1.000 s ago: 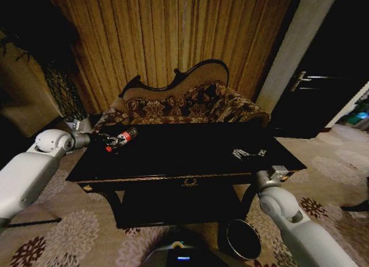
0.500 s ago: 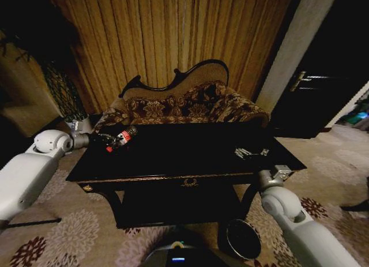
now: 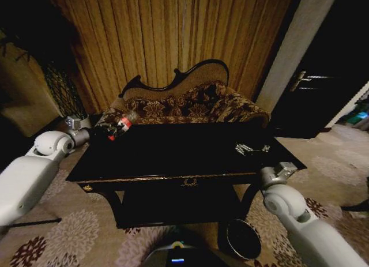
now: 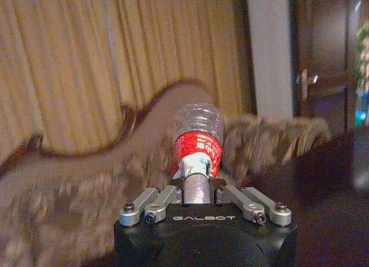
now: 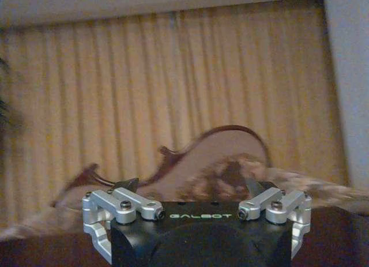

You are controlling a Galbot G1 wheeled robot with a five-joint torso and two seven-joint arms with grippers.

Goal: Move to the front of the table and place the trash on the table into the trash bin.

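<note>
The trash in view is a clear plastic bottle with a red label, held in the air over the far left corner of the black table. My left gripper is shut on its cap end. The left wrist view shows the bottle sticking straight out from the left gripper. My right gripper hovers over the table's right side, and in its wrist view the right gripper stands open with nothing in it. The round dark trash bin stands on the floor by the table's front right leg.
A patterned sofa with a dark curved frame stands right behind the table, in front of tan curtains. A dark door is at the right. Patterned carpet lies around the table.
My left gripper has lifted the bottle off the table, up and toward the sofa. The right gripper has risen slightly.
</note>
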